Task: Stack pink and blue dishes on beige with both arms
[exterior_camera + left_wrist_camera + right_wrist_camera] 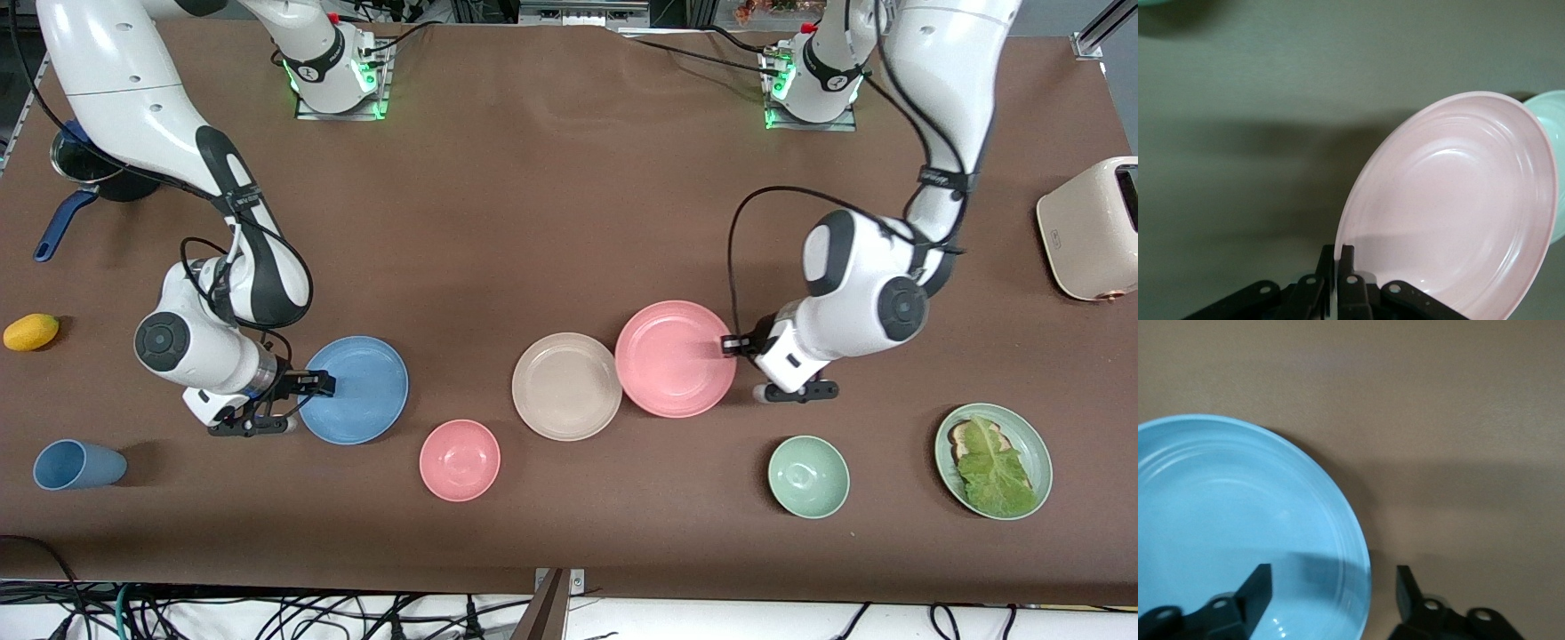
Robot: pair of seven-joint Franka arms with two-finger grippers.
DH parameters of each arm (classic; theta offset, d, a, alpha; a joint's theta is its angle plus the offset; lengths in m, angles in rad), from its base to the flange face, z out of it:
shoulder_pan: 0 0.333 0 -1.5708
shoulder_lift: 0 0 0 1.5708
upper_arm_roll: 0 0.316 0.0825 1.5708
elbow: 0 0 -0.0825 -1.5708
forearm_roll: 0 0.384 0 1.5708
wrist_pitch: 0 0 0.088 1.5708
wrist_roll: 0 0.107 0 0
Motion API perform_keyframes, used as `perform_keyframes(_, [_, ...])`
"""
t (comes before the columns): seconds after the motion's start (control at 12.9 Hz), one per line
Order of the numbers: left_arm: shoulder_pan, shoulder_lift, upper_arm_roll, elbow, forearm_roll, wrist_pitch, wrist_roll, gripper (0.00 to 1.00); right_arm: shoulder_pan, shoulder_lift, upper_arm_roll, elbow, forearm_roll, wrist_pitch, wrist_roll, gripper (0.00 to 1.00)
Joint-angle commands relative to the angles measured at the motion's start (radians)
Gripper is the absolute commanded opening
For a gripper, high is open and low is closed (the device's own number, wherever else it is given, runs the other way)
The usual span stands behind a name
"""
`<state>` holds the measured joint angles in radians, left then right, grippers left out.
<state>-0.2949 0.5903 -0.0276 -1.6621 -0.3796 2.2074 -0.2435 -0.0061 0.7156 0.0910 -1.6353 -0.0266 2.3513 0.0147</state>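
The pink plate [671, 360] is beside the beige plate [566, 386], toward the left arm's end, and its rim slightly overlaps the beige rim. My left gripper [731, 345] is shut on the pink plate's rim. In the left wrist view the pink plate [1458, 213] is tilted up off the table, with its edge pinched in the left gripper [1340, 257]. The blue plate [356, 389] lies flat toward the right arm's end. My right gripper [313, 384] is open at its rim. In the right wrist view the right gripper [1335, 587] straddles the edge of the blue plate [1225, 520], one finger over the plate and one outside.
A pink bowl [460, 460], a green bowl [808, 476] and a green plate with lettuce on toast [993, 460] sit nearer the camera. A blue cup [78, 465], a yellow fruit [31, 332] and a dark pan [89, 173] are at the right arm's end. A cream toaster [1092, 229] stands at the left arm's end.
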Motion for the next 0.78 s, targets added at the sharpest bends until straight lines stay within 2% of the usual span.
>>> perform_keyframes(0.0, [-0.091, 0.104, 0.018, 0.102, -0.027, 0.047, -0.152, 0.00, -0.014, -0.007, 0.010, -0.020, -0.009, 0.019, -0.027, 0.32])
perform_keyframes(0.08, [-0.107, 0.112, 0.017, 0.102, -0.030, 0.072, -0.184, 0.00, -0.014, -0.007, 0.010, -0.024, -0.009, 0.020, -0.027, 0.27])
perform_keyframes(0.16, [-0.122, 0.114, 0.018, 0.105, -0.030, 0.080, -0.218, 0.00, -0.014, -0.007, 0.010, -0.026, -0.007, 0.020, -0.027, 0.26])
perform_keyframes(0.23, [-0.131, 0.115, 0.017, 0.119, -0.030, 0.080, -0.249, 0.00, -0.014, -0.007, 0.010, -0.026, -0.007, 0.020, -0.027, 0.22])
perform_keyframes(0.47, [-0.174, 0.129, 0.017, 0.149, -0.030, 0.080, -0.336, 0.00, -0.014, -0.007, 0.010, -0.026, -0.007, 0.019, -0.027, 0.00])
perform_keyframes(0.7, [-0.220, 0.157, 0.020, 0.200, -0.025, 0.080, -0.448, 0.00, -0.020, -0.015, 0.010, -0.012, -0.007, 0.013, -0.088, 0.00])
